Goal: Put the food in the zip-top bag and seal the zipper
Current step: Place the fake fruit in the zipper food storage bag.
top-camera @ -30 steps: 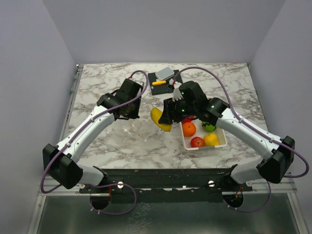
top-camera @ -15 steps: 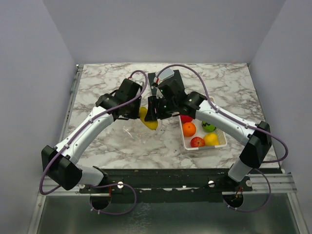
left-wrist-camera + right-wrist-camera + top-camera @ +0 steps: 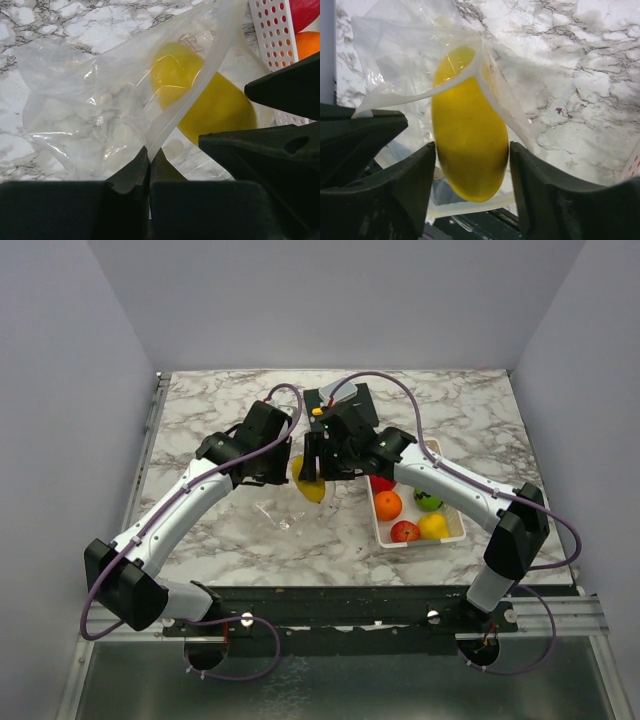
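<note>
Above the marble bench (image 3: 580, 75), left fingers (image 3: 125, 185) pinch the pale zipper strip (image 3: 182, 100) of the clear dotted plastic bag (image 3: 75, 100); right fingers (image 3: 395, 190) release a glossy yellow toy fruit (image 3: 470, 150) partly inside it.

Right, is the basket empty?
No, an orange fruit, a green fruit, a red fruit and a yellow fruit lie in the basket.

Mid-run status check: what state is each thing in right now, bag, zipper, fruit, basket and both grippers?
zip-top bag: mouth open, unsealed.
zipper: unzipped, one strip pinched.
left gripper: shut on the zipper.
yellow fruit: partway into the bag mouth.
right gripper: opening around the yellow fruit.
basket: upright, holding the other fruits.
other fruits: loose in the basket, not bagged.
</note>
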`<action>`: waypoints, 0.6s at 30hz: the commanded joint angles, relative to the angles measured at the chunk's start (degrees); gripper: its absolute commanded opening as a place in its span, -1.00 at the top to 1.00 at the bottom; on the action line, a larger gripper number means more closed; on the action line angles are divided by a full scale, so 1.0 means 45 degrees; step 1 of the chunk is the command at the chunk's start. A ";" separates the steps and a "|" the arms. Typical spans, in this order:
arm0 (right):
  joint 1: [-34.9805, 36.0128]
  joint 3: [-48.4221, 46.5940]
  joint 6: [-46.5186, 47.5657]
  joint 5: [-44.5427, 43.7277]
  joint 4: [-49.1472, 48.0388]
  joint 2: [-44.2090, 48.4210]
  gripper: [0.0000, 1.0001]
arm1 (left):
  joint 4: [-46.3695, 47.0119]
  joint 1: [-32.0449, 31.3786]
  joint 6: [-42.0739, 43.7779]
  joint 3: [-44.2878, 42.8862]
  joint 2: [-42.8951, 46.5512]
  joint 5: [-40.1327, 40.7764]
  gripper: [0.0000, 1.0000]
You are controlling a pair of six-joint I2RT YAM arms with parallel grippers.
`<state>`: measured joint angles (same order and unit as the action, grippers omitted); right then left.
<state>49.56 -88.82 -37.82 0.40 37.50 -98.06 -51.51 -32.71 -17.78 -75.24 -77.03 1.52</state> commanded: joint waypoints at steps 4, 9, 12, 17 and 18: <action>0.0100 -0.0315 -0.0546 -0.0518 -0.0383 0.0154 -0.52 | 0.0196 -0.0052 -0.0094 -0.0290 0.0208 -0.0326 1.00; 0.0100 -0.0154 -0.0458 -0.0487 -0.0355 0.0615 -0.55 | 0.0225 -0.0056 -0.0106 -0.0330 0.0132 -0.0322 1.00; 0.0100 0.0099 -0.0310 -0.0872 -0.0236 0.1091 -0.55 | 0.0253 -0.0047 -0.0096 -0.0330 0.0099 -0.0320 1.00; 0.0100 0.0579 0.0111 -0.1520 0.0331 0.1970 -0.54 | 0.0322 -0.0056 -0.0102 -0.0349 0.0050 -0.0335 1.00; 0.0100 0.0743 0.0169 -0.1712 0.0424 0.2175 -0.54 | 0.0326 -0.0056 -0.0103 -0.0350 0.0049 -0.0330 1.00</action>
<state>49.56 -87.77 -38.89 -2.81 37.08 -92.53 -51.37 -32.71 -17.80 -75.24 -77.03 1.04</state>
